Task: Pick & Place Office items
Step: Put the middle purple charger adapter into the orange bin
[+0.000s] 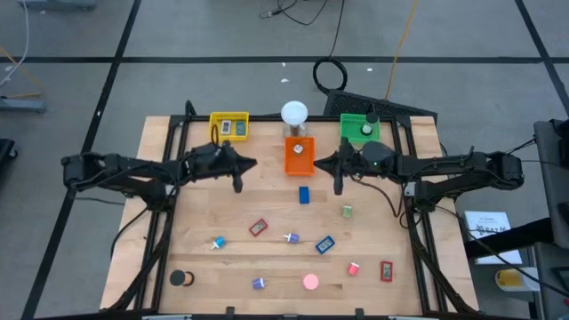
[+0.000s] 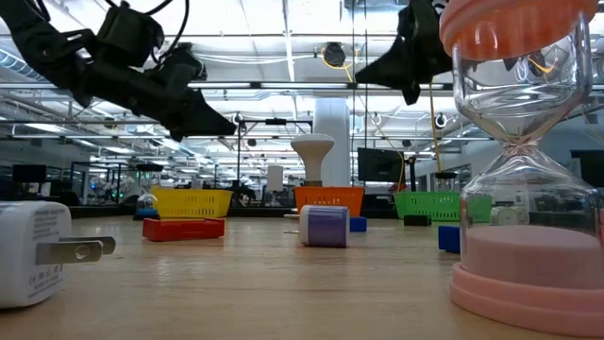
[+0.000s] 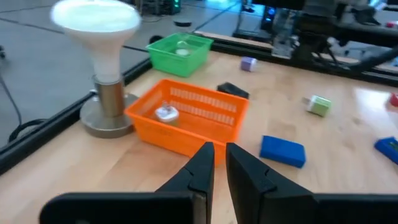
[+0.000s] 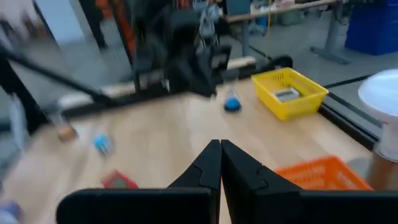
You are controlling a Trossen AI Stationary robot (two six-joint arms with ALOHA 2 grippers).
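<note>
Three trays line the far edge of your table (image 1: 204,222): a yellow tray (image 1: 229,125) holding a small grey piece, an orange tray (image 1: 299,156) with a pale round piece inside, and a green tray (image 1: 360,128) with a white piece in it. Your left gripper (image 3: 216,163) hangs in the air just short of the orange tray, fingers nearly together with a thin gap, holding nothing. Your right gripper (image 4: 219,163) hovers on that tray's other side, pressed closed and empty. A blue block (image 3: 283,150) lies just ahead of the left gripper, beside the orange tray; the other office items are scattered nearer the table's front.
</note>
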